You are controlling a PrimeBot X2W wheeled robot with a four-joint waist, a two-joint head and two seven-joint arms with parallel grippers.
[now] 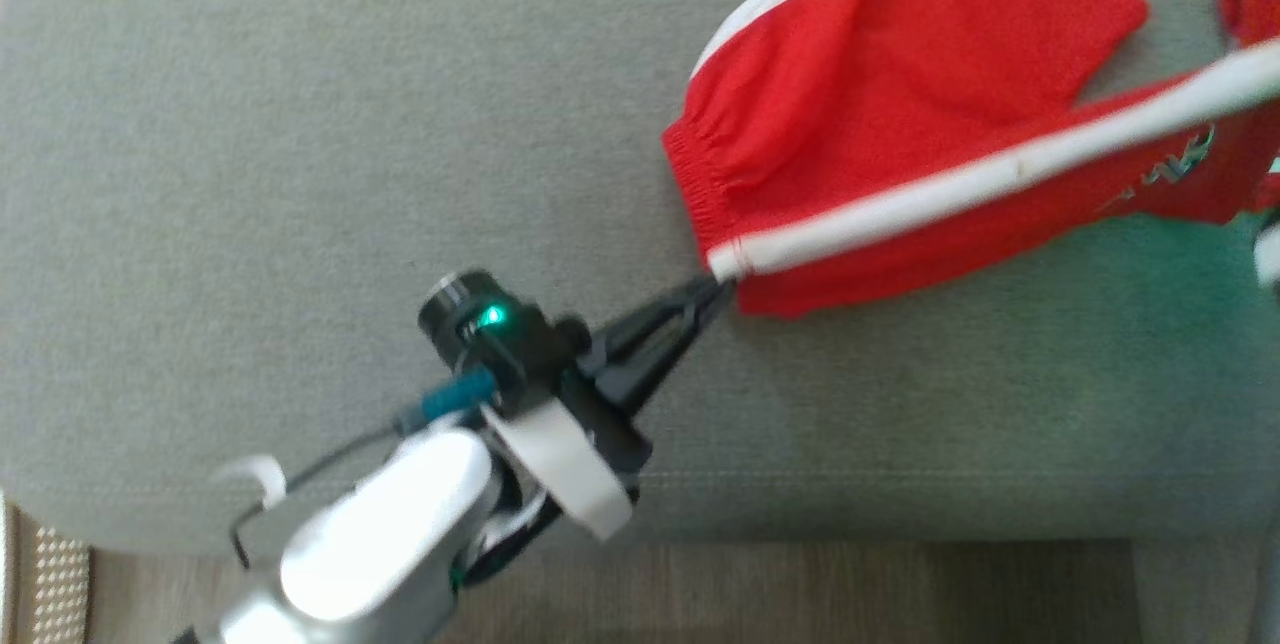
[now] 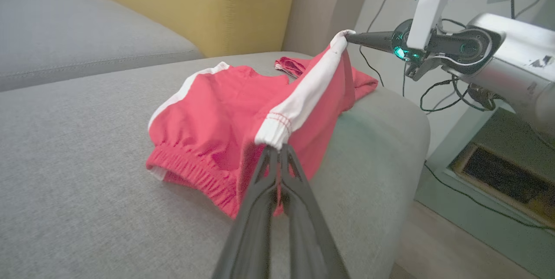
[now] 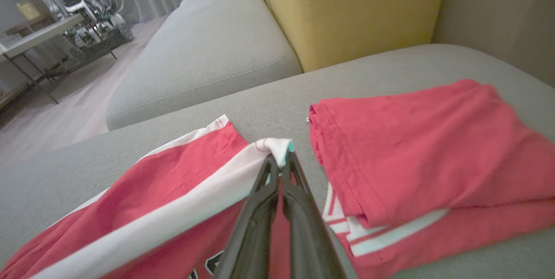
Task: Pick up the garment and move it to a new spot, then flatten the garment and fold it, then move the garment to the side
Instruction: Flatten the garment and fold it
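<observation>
Shorts blurred, cut off at head view's right edge. Left end effector clamps stripe at waistband; right end effector clamps it at hem, by right edge of cushion. Bare cushion spreads leftward.

And there were the red shorts, spread on the far right of the grey cushion, gathered elastic waistband facing left. One leg lay flat on the far side, with a white stripe down its outer edge. The near side was off the fabric: its white side stripe was pulled taut into a straight line running left to right. The left gripper pinched the stripe's waistband corner, and the right gripper pinched its hem end, held higher. Red cloth hung slack beneath that line. A dark print near the right end was too blurred to read.
</observation>
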